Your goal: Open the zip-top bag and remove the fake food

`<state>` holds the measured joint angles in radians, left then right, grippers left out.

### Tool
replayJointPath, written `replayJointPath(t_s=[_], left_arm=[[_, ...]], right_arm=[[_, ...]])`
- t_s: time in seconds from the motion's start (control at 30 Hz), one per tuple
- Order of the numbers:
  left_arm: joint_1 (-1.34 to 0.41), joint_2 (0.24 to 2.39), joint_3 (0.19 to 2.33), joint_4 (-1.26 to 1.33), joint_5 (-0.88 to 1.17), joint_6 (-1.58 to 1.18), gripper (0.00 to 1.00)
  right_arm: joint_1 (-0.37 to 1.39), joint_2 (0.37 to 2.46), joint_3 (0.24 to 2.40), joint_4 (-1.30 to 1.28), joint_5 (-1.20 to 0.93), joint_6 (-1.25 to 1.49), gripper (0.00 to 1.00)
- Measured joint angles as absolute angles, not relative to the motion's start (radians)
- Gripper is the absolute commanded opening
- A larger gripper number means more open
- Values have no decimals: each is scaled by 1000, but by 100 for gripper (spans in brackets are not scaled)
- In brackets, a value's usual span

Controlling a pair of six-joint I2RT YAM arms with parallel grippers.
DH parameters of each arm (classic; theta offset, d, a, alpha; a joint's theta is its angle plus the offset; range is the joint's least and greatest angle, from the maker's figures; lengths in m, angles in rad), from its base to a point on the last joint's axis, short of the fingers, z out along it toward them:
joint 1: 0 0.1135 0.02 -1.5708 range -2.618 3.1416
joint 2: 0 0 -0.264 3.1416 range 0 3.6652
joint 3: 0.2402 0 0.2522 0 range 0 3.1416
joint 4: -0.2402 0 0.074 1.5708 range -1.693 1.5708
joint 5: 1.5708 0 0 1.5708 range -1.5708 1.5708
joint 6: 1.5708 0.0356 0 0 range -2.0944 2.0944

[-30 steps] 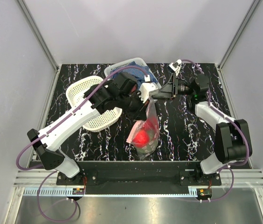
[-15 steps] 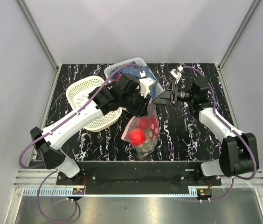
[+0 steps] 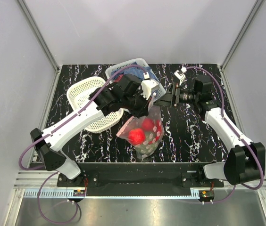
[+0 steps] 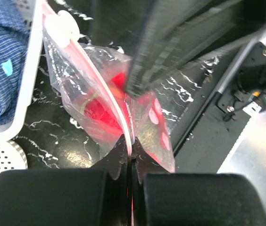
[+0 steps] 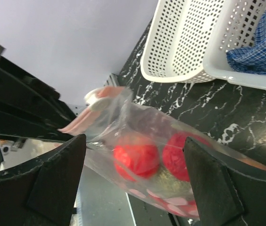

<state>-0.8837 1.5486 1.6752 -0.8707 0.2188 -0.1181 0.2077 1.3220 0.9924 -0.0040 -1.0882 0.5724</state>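
Left wrist view is showing the left pincer (image 4: 129, 157) pinching the zip-top bag (image 4: 93, 101) by its seal above the near middle of the desk (image 3: 189, 141), right pincer (image 5: 134, 146) gaping empty alongside, fake food (image 3: 137, 135) sitting inside, so opening and emptying are seemingly remaining.

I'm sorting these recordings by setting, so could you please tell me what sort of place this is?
Probably a lab test cell rather than a kitchen: plain pale wall panels enclose a black marbled table, and a left arm and right arm are bolted at its near edge.
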Motion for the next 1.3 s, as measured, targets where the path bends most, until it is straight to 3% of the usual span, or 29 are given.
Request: replayJointPath(t_s=[0.37, 0.63, 0.77, 0.87, 0.9, 1.0, 1.03, 1.07, 1.23, 1.3], left_arm=[[-820, 1471, 1666, -835, 449, -118, 0], [-782, 1461, 1658, -793, 607, -133, 0], [-781, 1462, 1658, -785, 641, -134, 0], [-779, 1462, 1658, -783, 646, -141, 0], [-778, 1462, 1658, -783, 643, -145, 0], [-777, 1462, 1658, -783, 627, -159, 9], [-776, 1463, 1658, -783, 616, -167, 26], [-776, 1464, 1658, -783, 606, -170, 32], [-776, 1465, 1658, -764, 543, -208, 58], [-776, 1465, 1658, -759, 515, -221, 61]], right_arm=[[208, 1313, 1054, -86, -1133, 418, 97], [208, 1298, 1040, 99, -1233, 522, 95], [208, 1298, 1026, 197, -1260, 606, 78], [208, 1298, 1013, 292, -1281, 686, 49], [209, 1297, 1006, 321, -1286, 719, 28], [210, 1289, 986, 361, -1292, 772, 5], [210, 1283, 977, 370, -1293, 791, 3], [210, 1277, 973, 370, -1291, 796, 1], [210, 1245, 964, 329, -1288, 802, 0], [210, 1233, 962, 307, -1275, 798, 0]])
